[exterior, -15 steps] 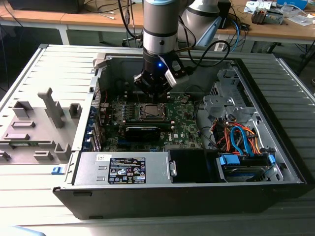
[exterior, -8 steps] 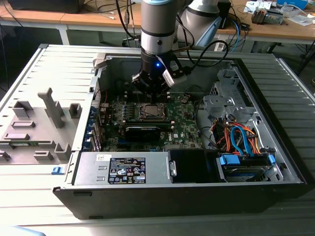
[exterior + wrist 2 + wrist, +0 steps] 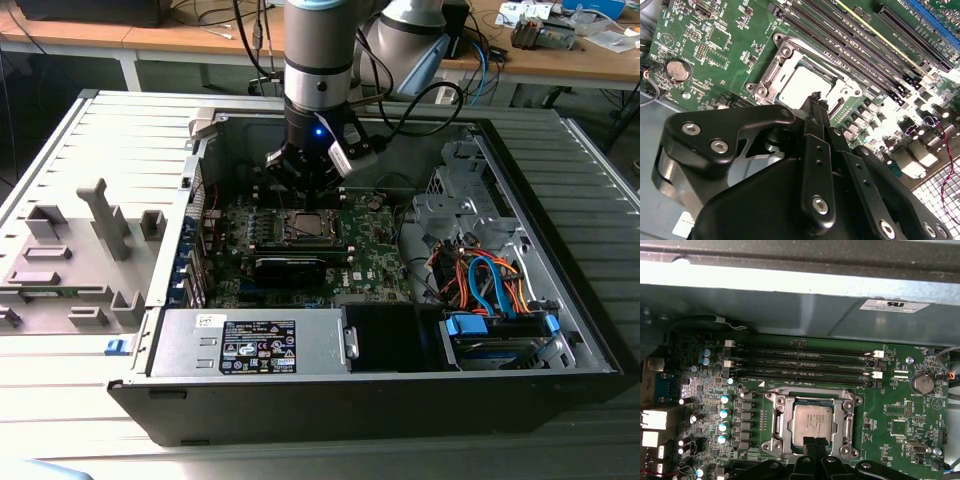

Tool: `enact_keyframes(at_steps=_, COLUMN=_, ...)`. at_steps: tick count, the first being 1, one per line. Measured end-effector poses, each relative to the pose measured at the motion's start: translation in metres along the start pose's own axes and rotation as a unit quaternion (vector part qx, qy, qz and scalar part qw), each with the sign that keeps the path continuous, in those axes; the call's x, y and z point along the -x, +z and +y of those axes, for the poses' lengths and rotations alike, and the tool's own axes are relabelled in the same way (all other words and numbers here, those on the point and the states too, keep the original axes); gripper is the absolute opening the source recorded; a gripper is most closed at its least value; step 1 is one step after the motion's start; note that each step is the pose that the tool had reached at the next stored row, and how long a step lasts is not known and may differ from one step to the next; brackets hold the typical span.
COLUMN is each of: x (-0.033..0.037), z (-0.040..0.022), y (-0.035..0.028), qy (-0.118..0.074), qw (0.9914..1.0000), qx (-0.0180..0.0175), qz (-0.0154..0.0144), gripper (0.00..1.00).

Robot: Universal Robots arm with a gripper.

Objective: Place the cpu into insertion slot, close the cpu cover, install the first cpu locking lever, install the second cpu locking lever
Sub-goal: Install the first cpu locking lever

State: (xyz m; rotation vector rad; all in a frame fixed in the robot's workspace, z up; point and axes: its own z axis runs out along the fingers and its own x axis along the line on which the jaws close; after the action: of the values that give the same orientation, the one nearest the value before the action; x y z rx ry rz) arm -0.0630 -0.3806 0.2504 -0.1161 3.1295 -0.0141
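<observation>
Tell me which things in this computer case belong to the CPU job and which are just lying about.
Part of the job:
cpu, seated in the socket
insertion slot
cpu cover, down around the chip
gripper, tips at the cover's edge

Just lying about:
memory slots
coin battery
power supply
blue and orange cables

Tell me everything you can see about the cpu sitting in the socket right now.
The small flat square silvery-grey cpu lies level in the insertion slot, framed by the thin silvery metal cpu cover, which is down around it in both wrist views. Its top looks like brushed metal with faint print. The black gripper has its closed fingertips at the chip's near edge; actual contact is unclear. It sits on the green motherboard.
</observation>
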Motion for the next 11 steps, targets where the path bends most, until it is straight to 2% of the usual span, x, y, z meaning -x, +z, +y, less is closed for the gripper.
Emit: enact_keyframes(at_steps=11, x=-0.0017, z=0.0001, y=-0.0009, qy=0.000, qw=1.00000, qx=0.0010, qz=-0.0001, gripper=0.11)
